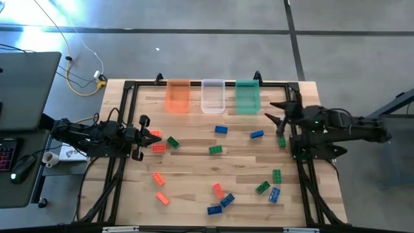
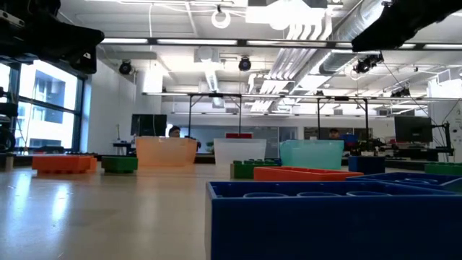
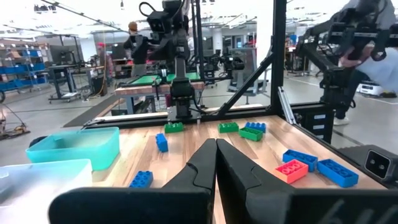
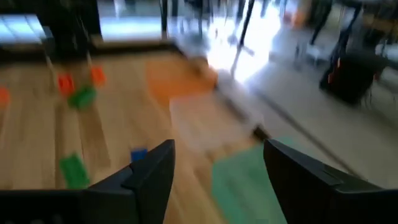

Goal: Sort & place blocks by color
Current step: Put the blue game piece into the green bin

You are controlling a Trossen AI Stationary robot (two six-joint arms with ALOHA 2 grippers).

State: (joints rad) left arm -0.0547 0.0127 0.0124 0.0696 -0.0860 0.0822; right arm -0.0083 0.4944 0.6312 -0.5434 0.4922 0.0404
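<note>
Several green, red-orange and blue blocks lie scattered flat on the wooden table (image 1: 194, 165). My left gripper (image 1: 150, 136) is shut and empty at the table's left side, next to two red-orange blocks (image 1: 158, 147) and a green block (image 1: 173, 142). Its shut fingers show in the left wrist view (image 3: 216, 163). My right gripper (image 1: 277, 111) is open and empty near the far right, just right of the green bin (image 1: 247, 97). Its spread fingers show in the right wrist view (image 4: 217, 171) over that bin (image 4: 249, 180).
An orange bin (image 1: 178, 96), a clear bin (image 1: 213, 96) and the green bin stand in a row at the table's far edge. A black frame (image 1: 123, 116) runs round the table. A blue block (image 2: 325, 217) lies right in front of the low camera.
</note>
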